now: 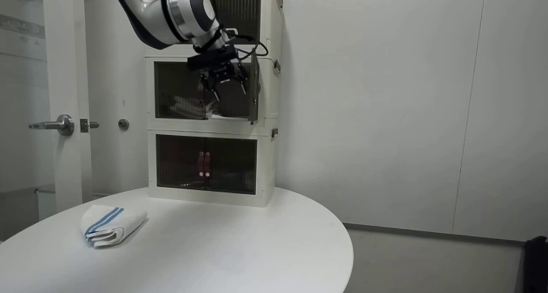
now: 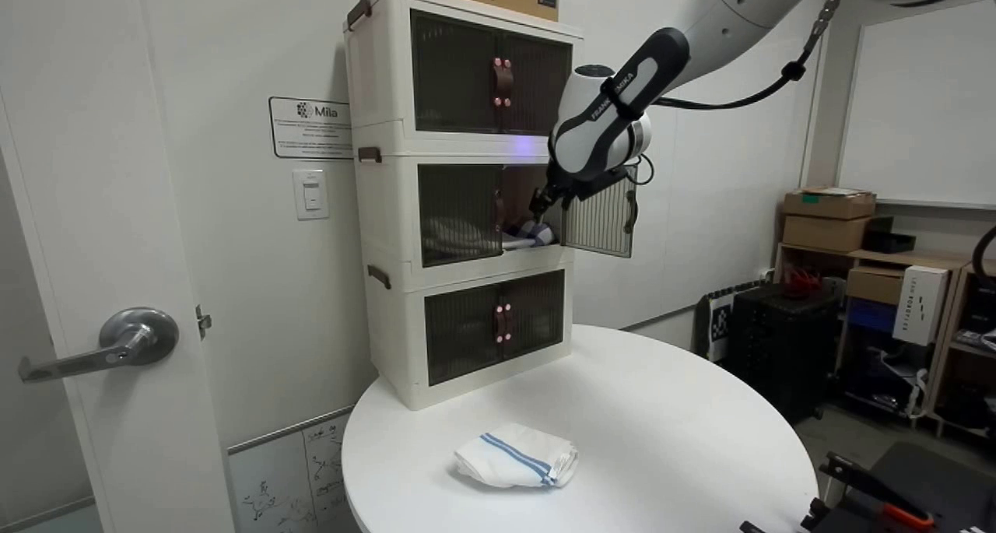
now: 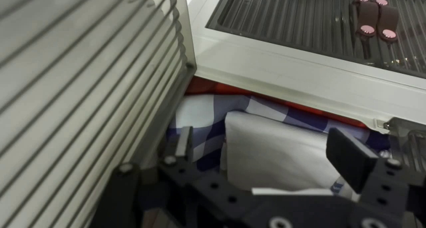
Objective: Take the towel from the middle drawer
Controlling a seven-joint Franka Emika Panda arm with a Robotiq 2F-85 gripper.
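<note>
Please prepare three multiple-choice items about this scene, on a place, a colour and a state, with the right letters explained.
1. Which cabinet level holds the checked cloth?
A) top
B) middle
C) bottom

2. In which colour is the towel on the table striped?
A) blue
B) red
C) green

3. How is the pincer?
A) clamping cloth
B) shut, empty
C) open

1. B: an exterior view shows it where the door is open.
2. A: both exterior views show blue.
3. C: the wrist view shows its fingers apart.
</note>
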